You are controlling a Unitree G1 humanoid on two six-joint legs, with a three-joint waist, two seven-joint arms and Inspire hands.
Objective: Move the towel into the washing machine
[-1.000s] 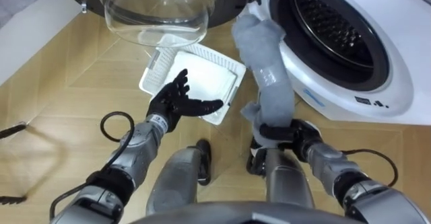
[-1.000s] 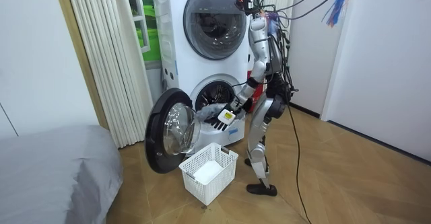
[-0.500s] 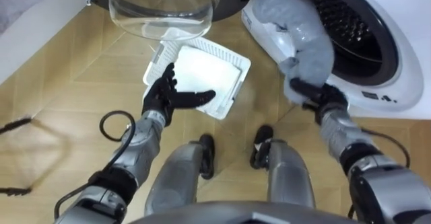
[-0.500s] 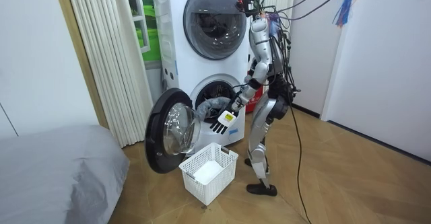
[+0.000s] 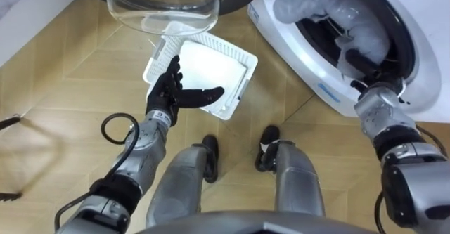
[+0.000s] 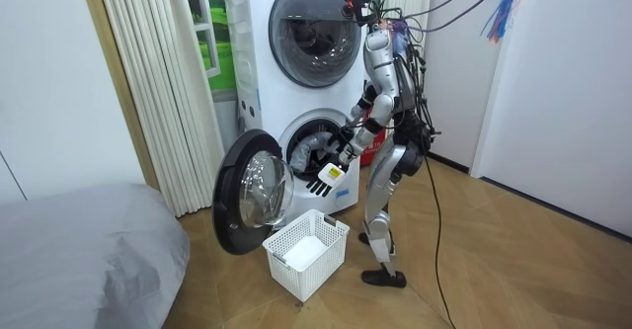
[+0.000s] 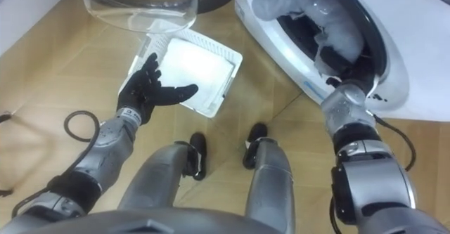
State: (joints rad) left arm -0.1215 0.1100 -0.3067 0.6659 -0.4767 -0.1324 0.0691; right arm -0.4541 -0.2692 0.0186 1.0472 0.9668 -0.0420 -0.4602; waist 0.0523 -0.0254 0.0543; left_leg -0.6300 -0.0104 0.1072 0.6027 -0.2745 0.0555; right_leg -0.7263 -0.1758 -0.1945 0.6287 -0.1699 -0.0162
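The grey towel [image 5: 327,13] lies bunched across the mouth of the lower washing machine [image 5: 309,86], partly inside the dark drum. My right hand [image 5: 360,60] reaches into the opening with its fingers curled on the towel's lower end. My left hand [image 5: 176,93] hovers open, palm inward, over the white basket [image 5: 161,57] on the floor. In the room view I stand facing the machine [image 6: 316,151], right arm stretched into the drum and left hand [image 6: 324,178] held low in front.
The round glass door [image 5: 165,5] hangs open to my left, above the basket [image 6: 306,255]. A second machine [image 6: 311,28] is stacked on top. A grey bed [image 6: 79,260] and a curtain [image 6: 158,82] fill the room view's left. Wooden floor lies around my feet.
My right hand has carried the towel up from in front of the machine and into the drum's mouth. The left hand has stayed open over the basket.
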